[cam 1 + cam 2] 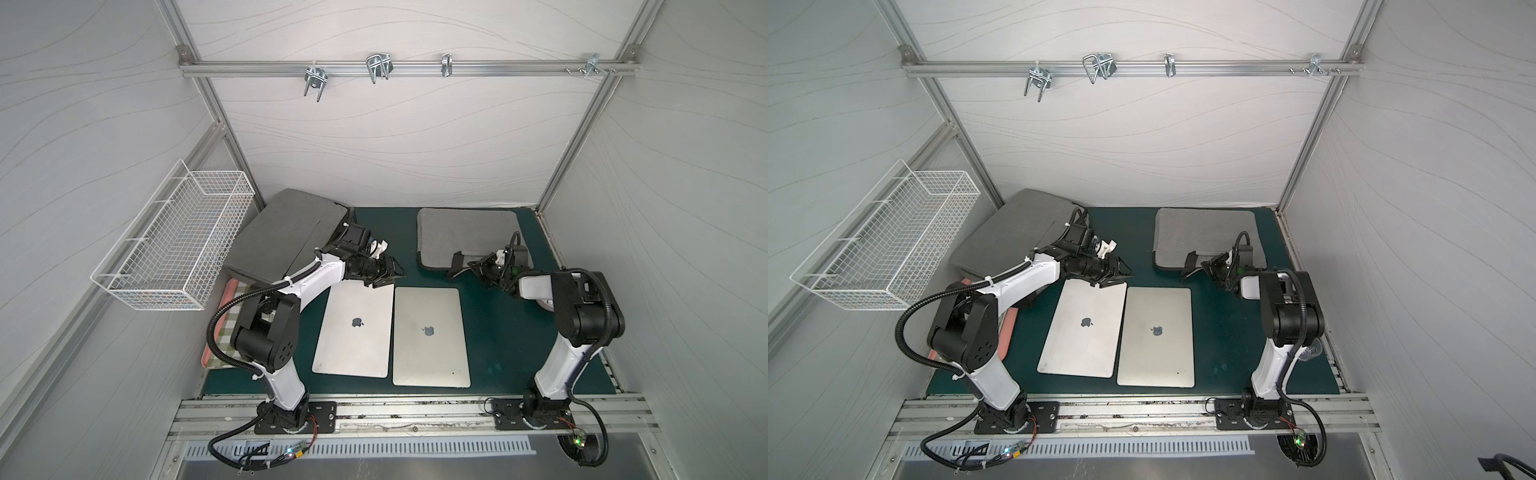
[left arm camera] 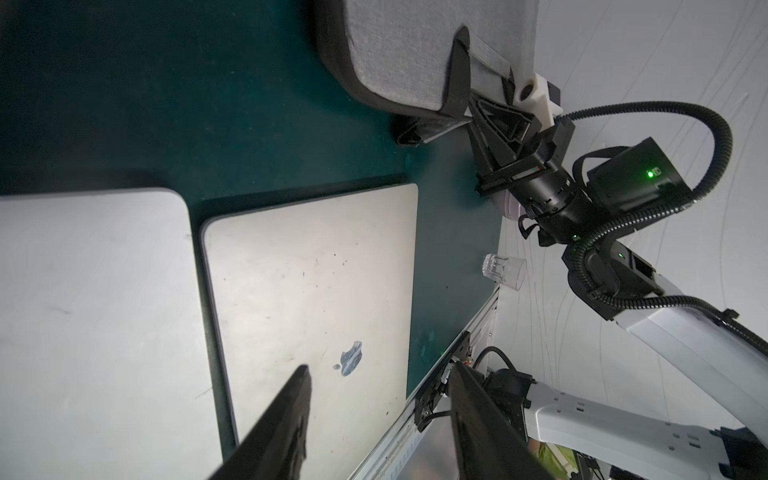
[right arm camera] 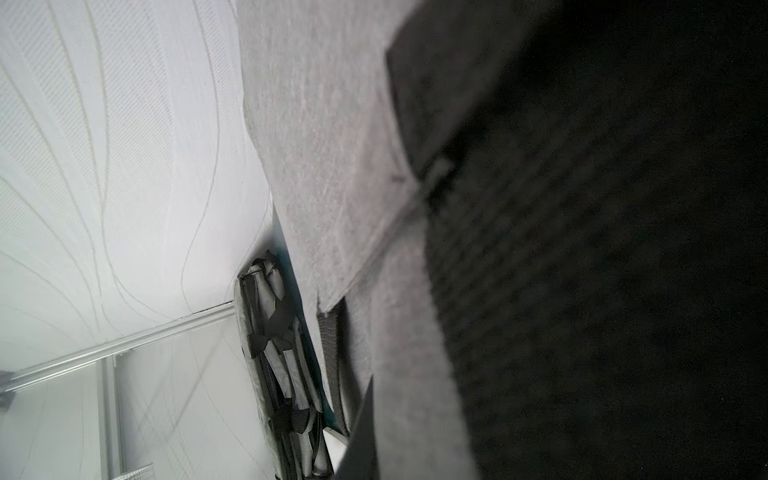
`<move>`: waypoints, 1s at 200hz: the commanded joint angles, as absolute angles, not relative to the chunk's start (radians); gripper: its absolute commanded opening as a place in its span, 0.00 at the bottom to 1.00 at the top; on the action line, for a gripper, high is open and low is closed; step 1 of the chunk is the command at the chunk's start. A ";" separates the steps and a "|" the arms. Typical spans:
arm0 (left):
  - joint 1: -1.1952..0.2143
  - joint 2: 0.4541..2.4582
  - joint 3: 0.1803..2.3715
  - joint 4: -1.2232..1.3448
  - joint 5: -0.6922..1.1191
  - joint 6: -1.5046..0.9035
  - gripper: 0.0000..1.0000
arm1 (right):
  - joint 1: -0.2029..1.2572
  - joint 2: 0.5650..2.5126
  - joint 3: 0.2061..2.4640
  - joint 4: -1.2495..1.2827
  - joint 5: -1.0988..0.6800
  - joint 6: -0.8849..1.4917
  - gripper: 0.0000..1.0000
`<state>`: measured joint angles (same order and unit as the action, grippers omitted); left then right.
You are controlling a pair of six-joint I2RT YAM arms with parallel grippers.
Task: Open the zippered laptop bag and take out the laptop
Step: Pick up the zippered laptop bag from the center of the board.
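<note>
Left gripper [image 2: 380, 368] open over laptop [image 1: 353, 332], right gripper [image 2: 473, 116] clamped on edge of grey bag [image 1: 465, 232]

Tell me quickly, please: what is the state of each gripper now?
Left gripper: open, holding nothing.
Right gripper: shut on the near edge of the light grey laptop bag.

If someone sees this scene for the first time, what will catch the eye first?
Two silver laptops lie closed, side by side, in the middle of the green mat. Behind them the right gripper is shut at the near edge of a light grey bag, while the left gripper hangs open over the left laptop at its far edge.
</note>
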<state>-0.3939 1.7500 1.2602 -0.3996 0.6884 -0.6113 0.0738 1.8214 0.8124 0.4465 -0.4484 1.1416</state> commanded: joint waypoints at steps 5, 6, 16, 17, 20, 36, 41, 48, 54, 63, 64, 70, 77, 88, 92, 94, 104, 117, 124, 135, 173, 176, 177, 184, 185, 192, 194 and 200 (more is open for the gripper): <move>-0.407 1.810 1.366 -0.416 0.579 -0.587 0.54 | 0.077 1.726 0.825 0.406 -0.519 1.118 0.00; -0.408 1.811 1.368 -0.416 0.576 -0.587 0.54 | 0.077 1.722 0.825 0.403 -0.522 1.116 0.00; -0.423 1.834 1.394 -0.413 0.540 -0.598 0.54 | 0.089 1.694 0.822 0.379 -0.534 1.111 0.00; -0.424 1.837 1.396 -0.411 0.537 -0.599 0.54 | 0.090 1.691 0.821 0.376 -0.535 1.111 0.00; -0.428 1.845 1.403 -0.409 0.531 -0.606 0.54 | 0.093 1.682 0.820 0.369 -0.537 1.111 0.00; -0.455 1.889 1.425 -0.368 0.523 -0.684 0.55 | 0.108 1.641 0.796 0.365 -0.538 1.137 0.00; -0.464 1.903 1.429 -0.354 0.522 -0.707 0.54 | 0.113 1.629 0.789 0.365 -0.538 1.146 0.00; -0.478 1.919 1.436 -0.341 0.511 -0.741 0.55 | 0.122 1.611 0.784 0.360 -0.534 1.150 0.00; -0.488 1.927 1.435 -0.321 0.500 -0.769 0.55 | 0.132 1.598 0.780 0.348 -0.532 1.149 0.00; -0.498 1.936 1.429 -0.280 0.484 -0.818 0.55 | 0.149 1.581 0.773 0.337 -0.527 1.151 0.00; -0.499 1.937 1.428 -0.274 0.483 -0.824 0.55 | 0.150 1.579 0.772 0.337 -0.527 1.152 0.00; -0.504 1.943 1.428 -0.253 0.473 -0.856 0.55 | 0.162 1.569 0.767 0.333 -0.526 1.156 0.00; -0.510 1.947 1.428 -0.237 0.460 -0.886 0.55 | 0.174 1.558 0.759 0.326 -0.521 1.160 0.00; -0.518 1.955 1.428 -0.222 0.446 -0.915 0.55 | 0.189 1.540 0.743 0.326 -0.513 1.172 0.00; -0.519 1.956 1.425 -0.218 0.442 -0.925 0.55 | 0.193 1.536 0.738 0.330 -0.513 1.178 0.00; -0.520 1.956 1.423 -0.216 0.440 -0.930 0.55 | 0.196 1.533 0.736 0.332 -0.512 1.180 0.00; -0.522 1.956 1.405 -0.195 0.434 -0.957 0.55 | 0.205 1.521 0.730 0.331 -0.514 1.186 0.00; -0.523 1.957 1.380 -0.173 0.432 -0.986 0.55 | 0.211 1.504 0.722 0.323 -0.509 1.198 0.00; -0.522 1.962 1.367 -0.160 0.443 -1.003 0.55 | 0.212 1.497 0.715 0.327 -0.509 1.212 0.00; -0.522 1.969 1.350 -0.150 0.452 -1.021 0.55 | 0.215 1.489 0.702 0.348 -0.513 1.235 0.00; -0.523 1.951 1.318 -0.169 0.440 -1.030 0.54 | 0.220 1.465 0.682 0.333 -0.498 1.249 0.00; -0.523 1.947 1.313 -0.177 0.435 -1.025 0.54 | 0.218 1.466 0.682 0.334 -0.499 1.249 0.00; -0.522 1.945 1.313 -0.179 0.434 -1.023 0.54 | 0.217 1.466 0.681 0.334 -0.500 1.249 0.00; -0.522 1.935 1.304 -0.193 0.420 -1.017 0.54 | 0.215 1.467 0.684 0.338 -0.502 1.249 0.00; -0.523 1.934 1.302 -0.194 0.419 -1.017 0.54 | 0.215 1.467 0.685 0.339 -0.502 1.249 0.00; -0.522 1.926 1.289 -0.191 0.406 -1.023 0.55 | 0.218 1.467 0.689 0.340 -0.502 1.249 0.00; -0.523 1.927 1.286 -0.187 0.403 -1.029 0.55 | 0.220 1.467 0.690 0.341 -0.503 1.249 0.00; -0.522 1.927 1.278 -0.165 0.398 -1.043 0.55 | 0.226 1.467 0.693 0.341 -0.503 1.251 0.00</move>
<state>-0.5240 1.9499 1.3033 -0.2070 0.4522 -1.0080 0.2096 1.5154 0.6731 0.2970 -0.4572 1.2255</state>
